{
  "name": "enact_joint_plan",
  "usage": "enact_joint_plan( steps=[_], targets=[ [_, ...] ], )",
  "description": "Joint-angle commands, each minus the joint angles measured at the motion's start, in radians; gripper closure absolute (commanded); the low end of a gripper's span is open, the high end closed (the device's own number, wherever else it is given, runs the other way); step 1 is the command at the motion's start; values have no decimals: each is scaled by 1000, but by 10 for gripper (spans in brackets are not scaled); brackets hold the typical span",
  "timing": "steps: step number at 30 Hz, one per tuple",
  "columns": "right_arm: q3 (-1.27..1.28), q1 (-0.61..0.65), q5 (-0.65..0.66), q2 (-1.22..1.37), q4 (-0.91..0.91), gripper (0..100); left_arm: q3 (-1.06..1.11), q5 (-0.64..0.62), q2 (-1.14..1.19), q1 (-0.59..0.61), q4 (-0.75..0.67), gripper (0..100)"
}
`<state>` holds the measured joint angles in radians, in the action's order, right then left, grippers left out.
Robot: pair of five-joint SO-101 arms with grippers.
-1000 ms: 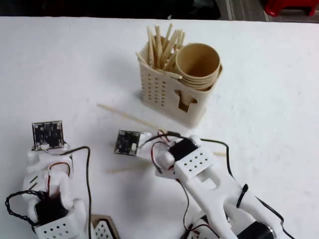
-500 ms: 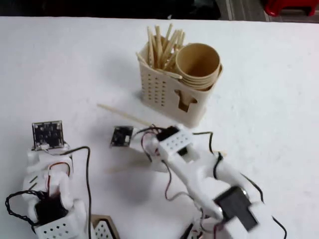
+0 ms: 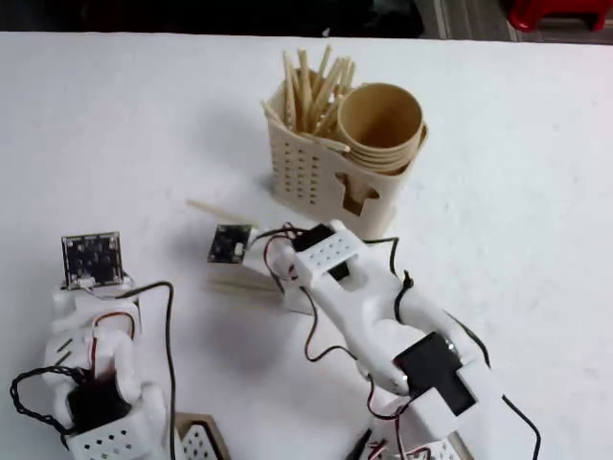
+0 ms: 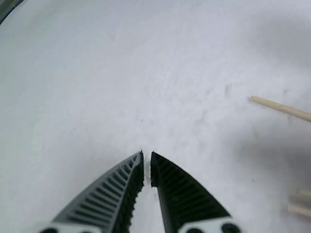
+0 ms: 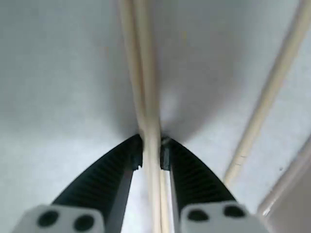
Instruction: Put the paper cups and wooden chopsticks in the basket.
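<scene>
The perforated cream basket (image 3: 326,182) stands at the middle back, holding several wooden chopsticks (image 3: 311,86) and stacked paper cups (image 3: 381,120). In the right wrist view my right gripper (image 5: 151,144) is shut on a pair of wooden chopsticks (image 5: 141,73) that run straight out between its fingers. From above, that pair (image 3: 235,285) sits just under the right arm's camera board, in front of the basket. Another loose chopstick (image 3: 218,212) (image 5: 272,92) lies on the table beside it. My left gripper (image 4: 146,156) is shut on nothing over bare white table; the loose chopstick (image 4: 282,108) lies off to its side.
The left arm (image 3: 96,335) sits at the front left corner of the white table (image 3: 115,125). A corner of the basket (image 5: 291,194) is close beside the right gripper. Open table lies to the left and the right of the basket.
The right arm has swung left and toward the basket, and the chopstick pair at its gripper now lies farther back than before. The left arm has not moved.
</scene>
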<state>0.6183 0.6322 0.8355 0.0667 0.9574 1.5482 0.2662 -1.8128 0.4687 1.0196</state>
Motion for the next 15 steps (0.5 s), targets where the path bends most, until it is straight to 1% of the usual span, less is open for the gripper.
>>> enact_joint_plan(
  steps=[1, 5, 8, 15],
  targets=[
    [-15, 18, 6, -4, 10, 979, -8, 12, -10, 10, -21, 950],
    [-52, 15, 6, -5, 24, 979, -8, 12, -10, 10, -21, 950],
    [-98, 16, 0, -16, 68, 979, -8, 12, -10, 10, -21, 950],
    [-138, 16, -3, -209, 162, 979, -8, 12, -10, 10, -21, 950]
  ],
)
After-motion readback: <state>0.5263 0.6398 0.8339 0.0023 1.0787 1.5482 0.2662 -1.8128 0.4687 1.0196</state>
